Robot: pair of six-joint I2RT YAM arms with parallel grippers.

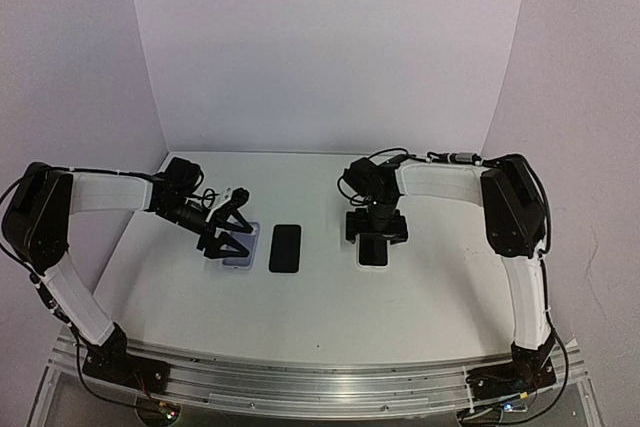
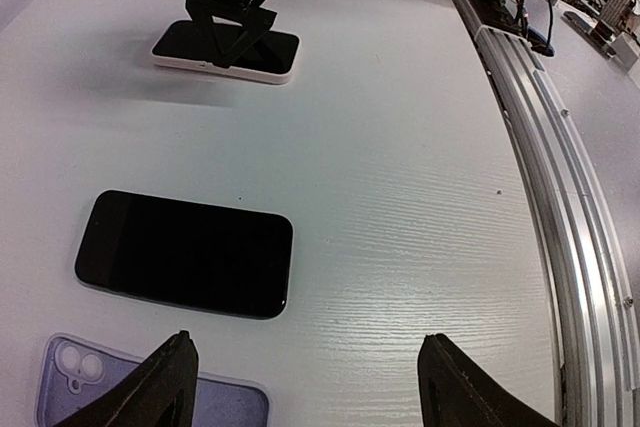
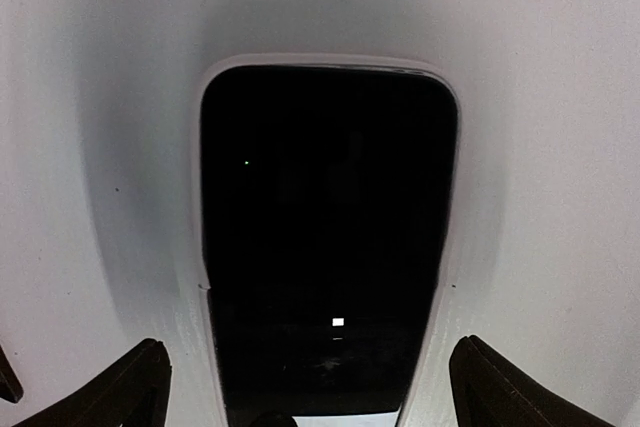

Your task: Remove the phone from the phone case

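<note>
Here, the cased phone (image 3: 328,227) is seen directly under the right pincer (image 3: 310,387), spread wide; unless its white case (image 3: 330,61) is pinned, both may be dragged together, the left pincer (image 2: 305,387) being spread over another, empty case (image 2: 70,397).

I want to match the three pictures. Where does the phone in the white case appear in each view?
Top external: the cased phone lies right of centre, under the right gripper.
Left wrist: the cased phone is at the top, left of centre.
Right wrist: the cased phone fills the centre, screen up.
Shared landmark: the right gripper, open and placed at this phone in every view.
</note>
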